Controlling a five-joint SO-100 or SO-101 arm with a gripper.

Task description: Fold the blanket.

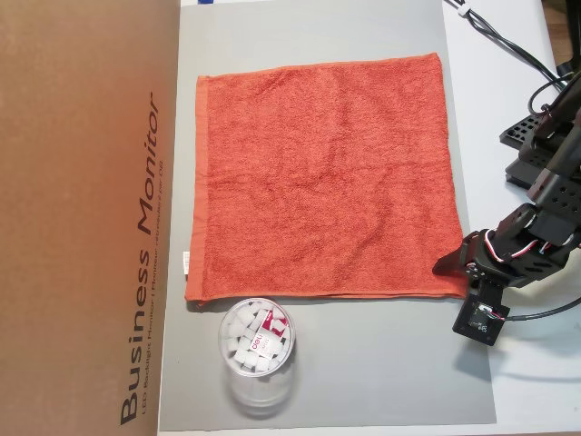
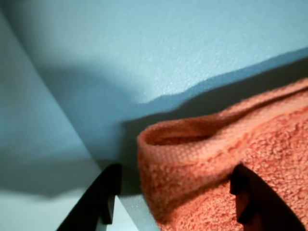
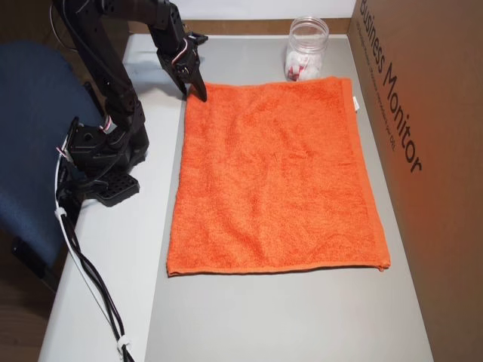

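I see the blanket (image 1: 327, 177) lying flat and folded in half on the grey mat (image 1: 381, 363), filling the middle of both overhead views, its small white tag (image 1: 184, 263) sticking out at the lower left edge of an overhead view. My arm's fingers (image 1: 451, 263) sit at the blanket's lower right corner in that view; in the other overhead view the same fingers (image 3: 198, 89) are at the upper left corner of the cloth (image 3: 275, 173), pointing down onto it. From the wrist view I have the two dark fingers (image 2: 103, 199) coming up from the bottom edge, standing apart, with the hemmed corner of the blanket (image 2: 202, 159) lying between them, slightly lifted and curled so the hem forms a small loop over the mat (image 2: 144, 53). The corner lies closer to the right-hand finger; whether either finger touches the cloth I cannot tell. A clear plastic cup (image 1: 257, 359) with white and red contents lies just below the blanket's lower left edge in an overhead view, and a brown cardboard box (image 1: 82, 218) printed "Business Monitor" fills the left side there. The pale counter (image 3: 162, 249) shows beside the mat.
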